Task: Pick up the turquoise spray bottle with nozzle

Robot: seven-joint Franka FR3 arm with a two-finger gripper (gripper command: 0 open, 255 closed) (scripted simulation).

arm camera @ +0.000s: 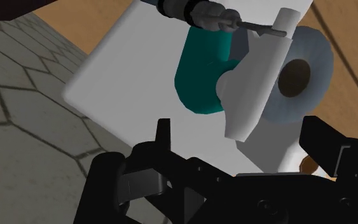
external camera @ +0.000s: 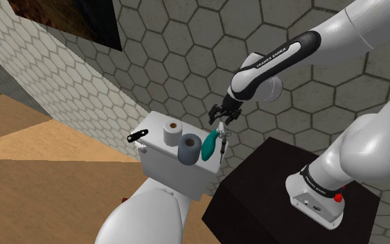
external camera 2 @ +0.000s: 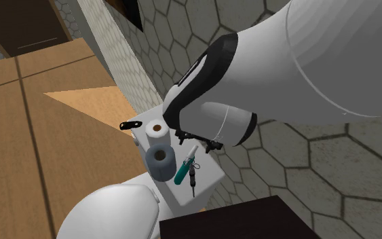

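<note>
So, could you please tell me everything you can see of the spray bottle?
The spray bottle has a turquoise body and a pale grey nozzle head. It stands upright on top of the white toilet tank, between a grey-blue roll and a dark tool. The open gripper hovers just above, not holding it. Whether it touches the roll is unclear.

Grey roll (arm camera: 311, 63) beyond the gripper (arm camera: 238, 127): half hidden behind the nozzle of the spray bottle (arm camera: 199, 76). Dark-handled tool (arm camera: 190, 9) farther out is cut by the frame edge. Second roll (arm camera: 306, 167) mostly covered by one finger (arm camera: 327, 143), just a brown sliver.
</note>
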